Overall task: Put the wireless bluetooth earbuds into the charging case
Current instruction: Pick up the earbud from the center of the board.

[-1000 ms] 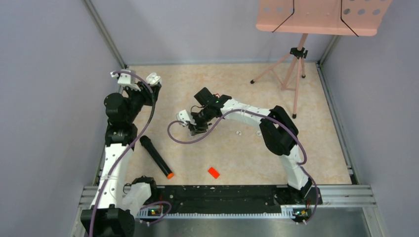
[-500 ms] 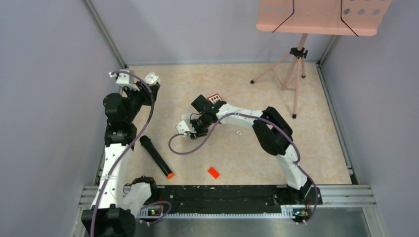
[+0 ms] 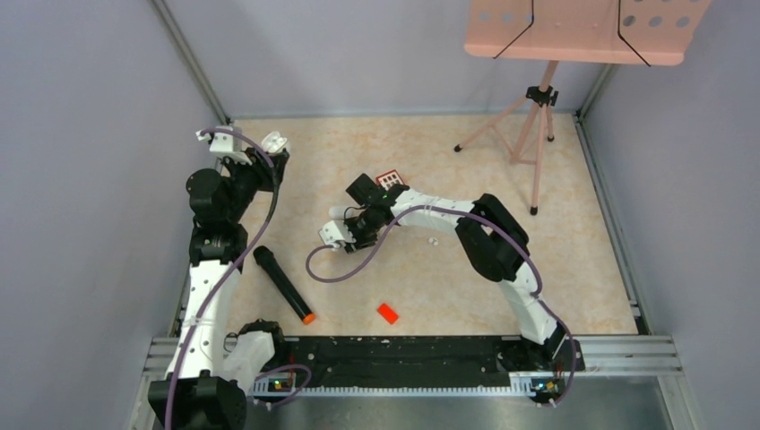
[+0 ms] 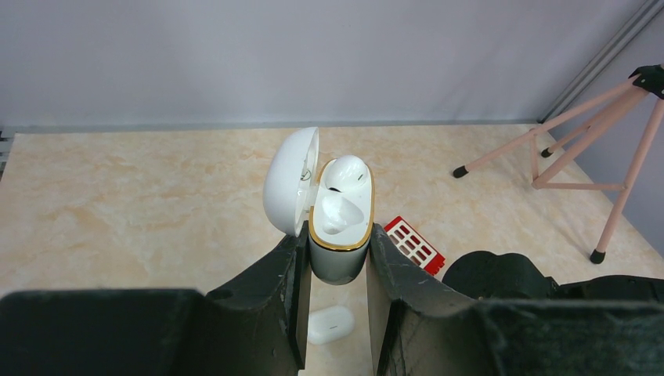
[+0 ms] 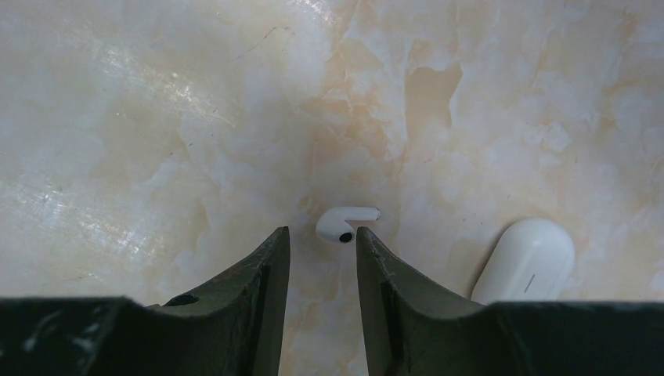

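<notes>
Right tool (image 5: 322,233), fingers apart and empty, hovers over the worktop (image 5: 156,117); one earbud (image 5: 344,222) lies just ahead of its tips, slightly right of the gap, stem pointing right, crosswise; left tool (image 4: 337,229), well apart, is clamped on the open case (image 4: 342,205).

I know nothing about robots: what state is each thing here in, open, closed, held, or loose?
charging case: lid open, held, one slot empty.
seated earbud: in the case's far slot.
left gripper: shut on the charging case.
loose earbud: lying on the table, unheld.
right gripper: open, tips just short of the loose earbud.
second white case: closed, lying on the table.
</notes>
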Motion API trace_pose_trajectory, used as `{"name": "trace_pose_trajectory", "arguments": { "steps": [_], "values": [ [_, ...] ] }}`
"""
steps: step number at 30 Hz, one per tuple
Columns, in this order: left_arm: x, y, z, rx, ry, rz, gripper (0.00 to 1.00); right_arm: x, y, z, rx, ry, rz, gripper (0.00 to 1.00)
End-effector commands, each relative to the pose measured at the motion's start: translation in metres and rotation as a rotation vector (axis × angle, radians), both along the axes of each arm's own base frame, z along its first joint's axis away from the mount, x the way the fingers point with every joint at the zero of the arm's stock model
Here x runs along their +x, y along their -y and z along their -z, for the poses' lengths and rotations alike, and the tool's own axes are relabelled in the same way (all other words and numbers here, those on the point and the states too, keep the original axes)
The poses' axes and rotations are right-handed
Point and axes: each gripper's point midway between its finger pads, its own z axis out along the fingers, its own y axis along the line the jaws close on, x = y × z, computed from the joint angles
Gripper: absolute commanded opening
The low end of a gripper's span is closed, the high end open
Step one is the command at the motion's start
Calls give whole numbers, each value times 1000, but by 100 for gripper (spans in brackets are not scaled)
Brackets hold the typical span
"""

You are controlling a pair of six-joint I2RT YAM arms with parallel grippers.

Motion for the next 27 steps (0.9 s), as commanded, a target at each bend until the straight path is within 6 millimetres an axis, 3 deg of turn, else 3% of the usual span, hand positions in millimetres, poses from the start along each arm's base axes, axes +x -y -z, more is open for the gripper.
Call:
{"name": "trace_pose_trajectory", "arguments": {
  "steps": [1, 23, 27],
  "values": [
    [-2, 0, -18, -11, 49, 6, 0, -3, -16, 0, 32, 21, -31, 36],
    [0, 2, -11, -20, 34, 16, 0, -3, -15, 13, 2, 21, -13, 31],
    [0, 3, -10, -22, 32, 22, 0, -4, -15, 18, -16, 10, -3, 22]
  ]
}}
